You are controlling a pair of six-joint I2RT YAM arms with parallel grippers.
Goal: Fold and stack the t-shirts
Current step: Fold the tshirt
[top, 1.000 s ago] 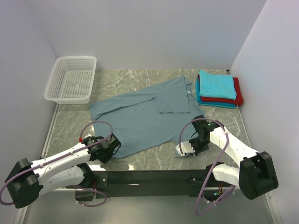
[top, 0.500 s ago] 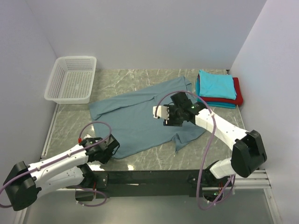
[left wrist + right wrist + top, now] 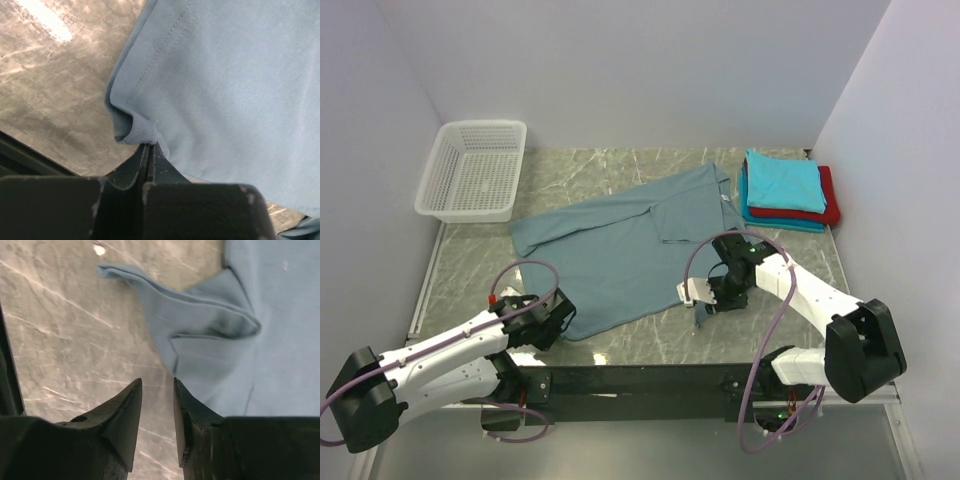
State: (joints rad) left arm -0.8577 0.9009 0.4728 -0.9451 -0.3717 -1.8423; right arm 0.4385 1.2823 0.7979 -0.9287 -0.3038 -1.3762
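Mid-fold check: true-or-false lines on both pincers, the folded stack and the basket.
1. The left pincer is shut on the grey-blue tee's near corner. True.
2. The right pincer is gripping cloth. False: its jaws stand apart with nothing between them; the tee's corner lies just ahead.
3. The red shirt tops the folded stack. False: the turquoise shirt is on top, red beneath it.
4. The white basket stands in the far-left corner. True.
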